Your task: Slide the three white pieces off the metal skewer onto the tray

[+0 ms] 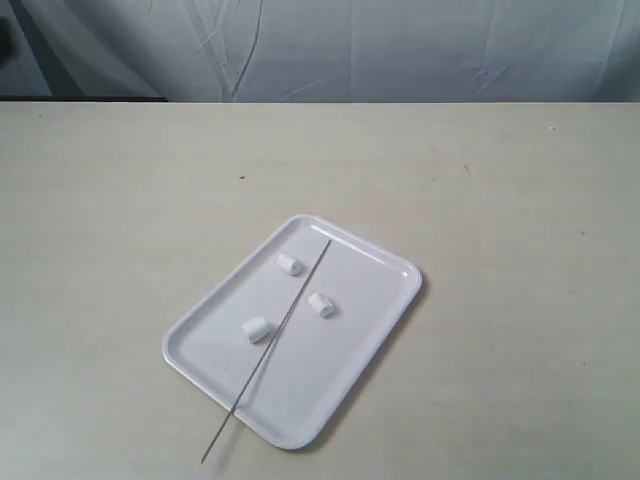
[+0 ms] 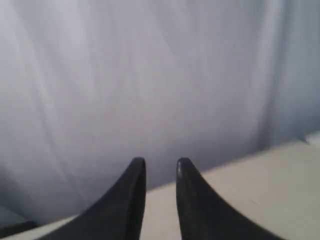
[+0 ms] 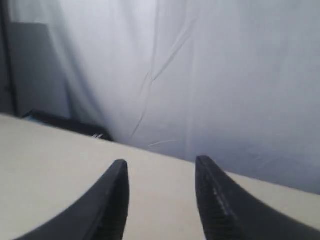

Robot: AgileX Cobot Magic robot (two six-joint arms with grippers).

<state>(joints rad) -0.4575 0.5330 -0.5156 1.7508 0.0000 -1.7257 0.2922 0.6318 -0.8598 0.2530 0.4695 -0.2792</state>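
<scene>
The white tray [image 1: 380, 305] lies on the table in the exterior view. Three white pieces rest loose on it: one [image 1: 289, 264] near the far corner, one [image 1: 321, 304] in the middle, one [image 1: 257, 329] nearer the front. The metal skewer [image 1: 278, 330] lies diagonally across the tray, bare, its near end sticking out over the rim onto the table. Only a blurred bit of one arm appears at the upper left edge of the exterior view. My left gripper [image 2: 160, 162] is open with a narrow empty gap, facing the backdrop. My right gripper [image 3: 161, 163] is open wider, also empty.
A beige tabletop [image 1: 120, 200] surrounds the tray on all sides. A pale grey cloth backdrop [image 1: 350, 50] hangs behind the table's far edge. A dark object [image 3: 70, 122] lies at the table's far edge in the right wrist view.
</scene>
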